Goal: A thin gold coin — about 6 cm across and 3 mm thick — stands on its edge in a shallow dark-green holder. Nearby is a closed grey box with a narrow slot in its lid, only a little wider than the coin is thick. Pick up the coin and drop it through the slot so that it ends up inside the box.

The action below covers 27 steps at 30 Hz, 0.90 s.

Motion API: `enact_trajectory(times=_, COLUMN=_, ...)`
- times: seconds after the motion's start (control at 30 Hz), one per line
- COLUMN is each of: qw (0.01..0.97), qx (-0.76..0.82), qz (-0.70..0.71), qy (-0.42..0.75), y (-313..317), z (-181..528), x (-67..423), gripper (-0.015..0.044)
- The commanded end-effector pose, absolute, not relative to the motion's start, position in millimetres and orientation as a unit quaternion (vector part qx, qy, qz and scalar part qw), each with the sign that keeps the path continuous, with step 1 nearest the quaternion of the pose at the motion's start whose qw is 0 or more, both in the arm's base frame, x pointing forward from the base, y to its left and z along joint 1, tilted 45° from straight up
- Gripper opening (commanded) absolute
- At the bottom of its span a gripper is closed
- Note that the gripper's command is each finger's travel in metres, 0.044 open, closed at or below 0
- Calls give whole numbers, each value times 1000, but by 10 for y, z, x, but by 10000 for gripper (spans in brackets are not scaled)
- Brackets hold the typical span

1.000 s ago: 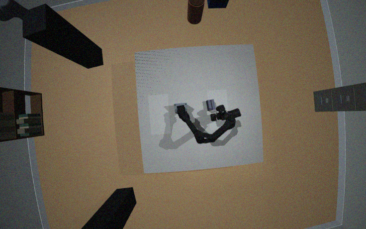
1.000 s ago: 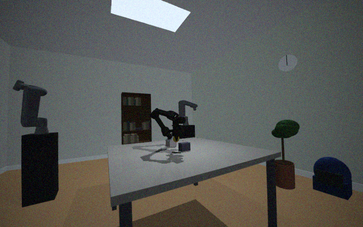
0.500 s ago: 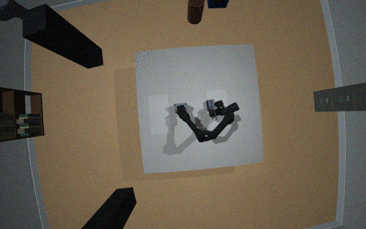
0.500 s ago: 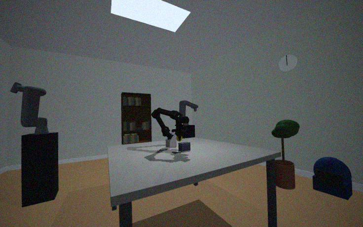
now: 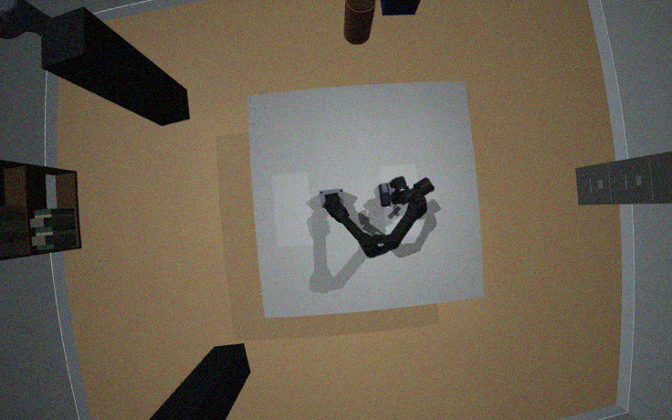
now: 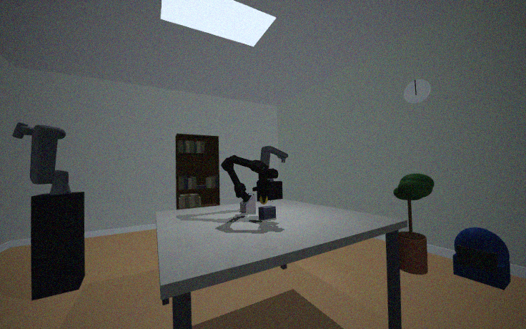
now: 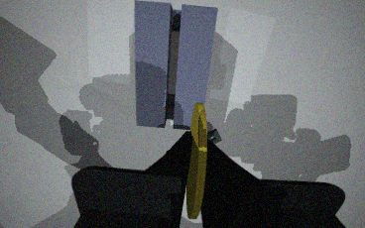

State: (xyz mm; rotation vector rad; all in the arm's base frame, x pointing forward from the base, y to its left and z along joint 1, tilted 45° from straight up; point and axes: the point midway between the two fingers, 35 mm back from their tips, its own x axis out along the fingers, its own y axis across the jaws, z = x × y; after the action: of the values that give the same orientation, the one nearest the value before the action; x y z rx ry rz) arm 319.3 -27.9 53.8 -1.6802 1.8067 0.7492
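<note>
The tool (image 7: 197, 195) grips 1 gold coin (image 7: 198, 159) edge-up above 1 grey box (image 7: 176, 61).

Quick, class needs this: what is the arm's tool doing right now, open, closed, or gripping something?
Tool: closed on the gold coin, held on edge, above the table and just short of the grey box's slot.

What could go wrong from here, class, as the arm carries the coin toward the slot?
1. In the wrist view the coin sits slightly right of the slot; released so, it might strike the lid instead.
2. The slot is narrow, so a small tilt of the coin could jam it on the slot's edge.
3. The end effector grips the coin by its thin faces; a bump on the box could twist it loose.
</note>
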Motion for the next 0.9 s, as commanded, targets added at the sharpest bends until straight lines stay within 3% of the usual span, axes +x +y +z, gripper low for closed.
enact_trajectory(times=0.0, qw=276, qx=-624, qz=281, qy=675, y=-216, z=449, x=3149, gripper=0)
enact_trajectory(times=0.87, qw=275, qx=-626, qz=279, qy=674, y=-29, z=291, x=3031, gripper=0)
